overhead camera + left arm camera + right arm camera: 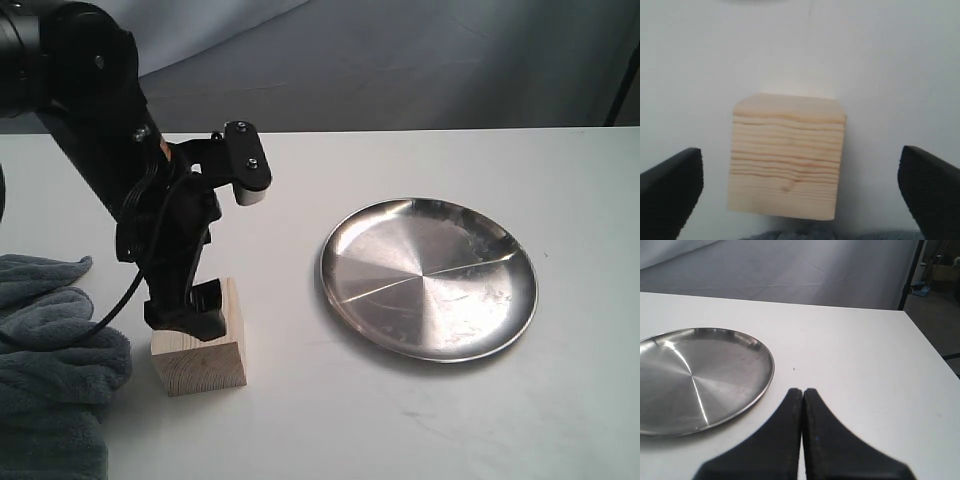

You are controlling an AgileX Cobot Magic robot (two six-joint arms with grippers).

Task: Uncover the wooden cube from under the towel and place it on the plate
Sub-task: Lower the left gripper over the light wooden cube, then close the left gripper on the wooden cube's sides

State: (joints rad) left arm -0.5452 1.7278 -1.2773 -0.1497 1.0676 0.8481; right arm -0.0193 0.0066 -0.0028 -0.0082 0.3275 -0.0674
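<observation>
The pale wooden cube (200,358) stands uncovered on the white table, just right of the blue-grey towel (48,370), which is bunched at the left edge. My left gripper (196,312) hangs straight over the cube. In the left wrist view the cube (787,160) sits between the open fingers (671,192), with a gap on each side, so the left gripper (801,167) touches nothing. A strip of towel (830,235) shows below the cube in that view. The steel plate (428,278) lies empty to the right. My right gripper (802,392) is shut on nothing beside the plate (695,375).
Bare white table (330,420) lies between the cube and the plate. The table's far edge (420,131) meets a grey backdrop. In the right wrist view the table's side edge (932,360) drops to the floor.
</observation>
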